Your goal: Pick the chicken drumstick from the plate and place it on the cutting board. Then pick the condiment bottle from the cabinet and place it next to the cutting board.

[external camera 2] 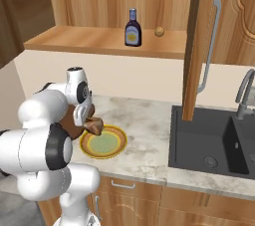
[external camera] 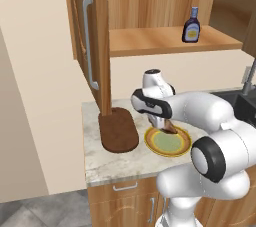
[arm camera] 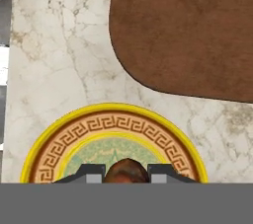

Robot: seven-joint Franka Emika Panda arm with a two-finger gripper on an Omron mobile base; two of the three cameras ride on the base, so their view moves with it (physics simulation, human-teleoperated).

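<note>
The chicken drumstick (arm camera: 126,170) is clamped between the closed fingers of the gripper (arm camera: 126,172), just above the plate (arm camera: 59,139). It is judged light, firm and somewhat greasy, best gripped across the meaty middle. The cutting board (arm camera: 197,30) lies near, ahead of the fingertips, across bare counter (arm camera: 54,45), with open room over it.

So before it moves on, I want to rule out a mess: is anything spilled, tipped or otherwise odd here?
Nothing stands out. The chicken drumstick is clamped in the gripper just above the plate, the cutting board lies flat on the counter, and the condiment bottle stands upright on the open cabinet's shelf.
</note>
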